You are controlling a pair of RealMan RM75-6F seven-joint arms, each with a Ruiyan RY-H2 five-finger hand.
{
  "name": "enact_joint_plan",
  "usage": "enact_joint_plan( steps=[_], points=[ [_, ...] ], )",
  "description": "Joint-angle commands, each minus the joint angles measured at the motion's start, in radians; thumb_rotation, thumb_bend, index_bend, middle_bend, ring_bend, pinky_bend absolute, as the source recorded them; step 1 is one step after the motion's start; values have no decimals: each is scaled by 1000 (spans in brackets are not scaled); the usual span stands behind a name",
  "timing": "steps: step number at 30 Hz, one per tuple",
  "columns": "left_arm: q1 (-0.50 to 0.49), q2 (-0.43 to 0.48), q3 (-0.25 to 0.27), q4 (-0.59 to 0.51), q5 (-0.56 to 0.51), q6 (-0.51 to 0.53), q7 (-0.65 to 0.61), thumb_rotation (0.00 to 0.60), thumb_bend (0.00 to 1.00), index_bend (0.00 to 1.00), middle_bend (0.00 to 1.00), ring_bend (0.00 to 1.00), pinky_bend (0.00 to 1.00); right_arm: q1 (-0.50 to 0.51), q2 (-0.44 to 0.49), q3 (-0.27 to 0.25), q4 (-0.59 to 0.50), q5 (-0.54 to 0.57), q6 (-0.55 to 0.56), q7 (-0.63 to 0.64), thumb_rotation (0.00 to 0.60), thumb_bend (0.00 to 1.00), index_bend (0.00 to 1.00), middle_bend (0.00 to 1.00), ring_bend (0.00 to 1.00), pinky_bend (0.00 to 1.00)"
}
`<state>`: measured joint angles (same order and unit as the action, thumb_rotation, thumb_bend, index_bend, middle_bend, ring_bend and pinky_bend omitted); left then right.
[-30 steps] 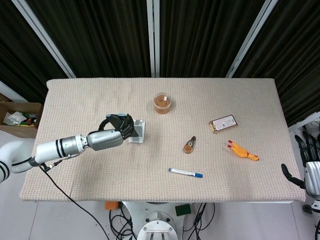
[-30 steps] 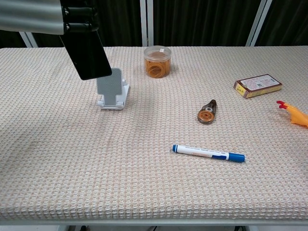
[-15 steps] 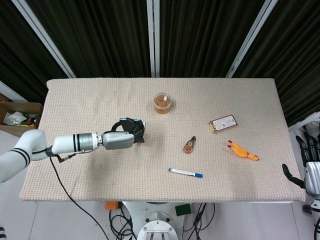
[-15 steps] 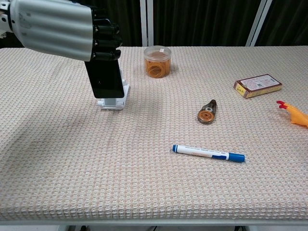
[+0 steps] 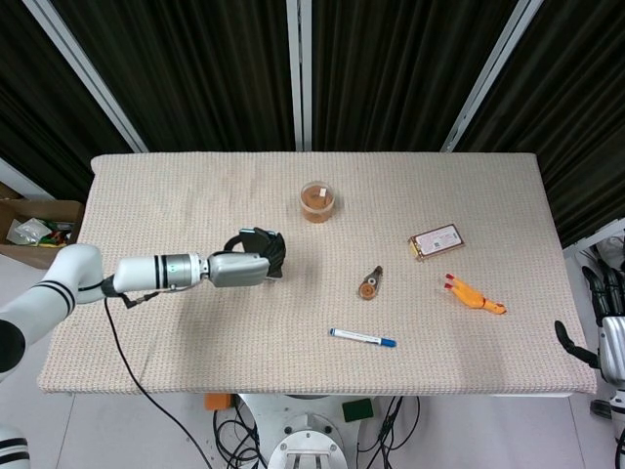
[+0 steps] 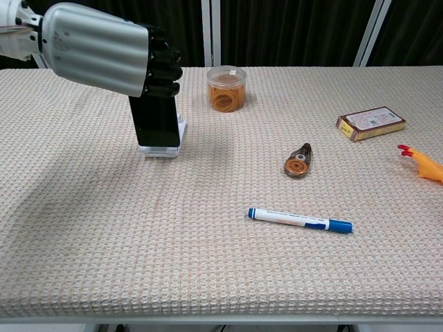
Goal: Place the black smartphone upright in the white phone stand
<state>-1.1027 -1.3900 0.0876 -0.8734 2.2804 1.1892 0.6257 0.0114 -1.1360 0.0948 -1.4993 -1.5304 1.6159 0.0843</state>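
In the chest view the black smartphone (image 6: pixel 156 122) stands upright, its lower edge on the ledge of the white phone stand (image 6: pixel 165 149), which it mostly covers. My left hand (image 6: pixel 111 58) grips the phone's top from the left, fingers curled over it. Seen from the head camera, the left hand (image 5: pixel 250 266) covers the stand, and only a dark sliver of the phone (image 5: pixel 277 253) shows past the fingers. The right hand (image 5: pixel 604 327) hangs off the table's right edge, fingers apart and holding nothing.
Behind the stand is a clear jar of rubber bands (image 6: pixel 225 88). To the right lie a correction tape roller (image 6: pixel 298 160), a blue marker (image 6: pixel 300 220), a small flat box (image 6: pixel 370 123) and a rubber chicken toy (image 6: pixel 422 163). A cardboard box (image 5: pixel 34 230) sits on the floor at left.
My left hand carried the phone right and down from above the stand, turning it from tilted to upright; it now sits on the stand's ledge. The right hand has moved slightly right and down.
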Motion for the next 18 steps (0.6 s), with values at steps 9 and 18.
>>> enact_joint_plan(
  steps=[9,18],
  points=[
    [-11,-41,25,66,-32,22,-27,600,339,742,740,553,580,-2,0,-3,5,-3,0,5,557,333,0,0,0,0],
    [-12,-69,50,111,-55,33,-48,600,343,743,734,544,575,-3,5,-2,3,-2,1,7,557,333,0,0,0,0]
  ],
)
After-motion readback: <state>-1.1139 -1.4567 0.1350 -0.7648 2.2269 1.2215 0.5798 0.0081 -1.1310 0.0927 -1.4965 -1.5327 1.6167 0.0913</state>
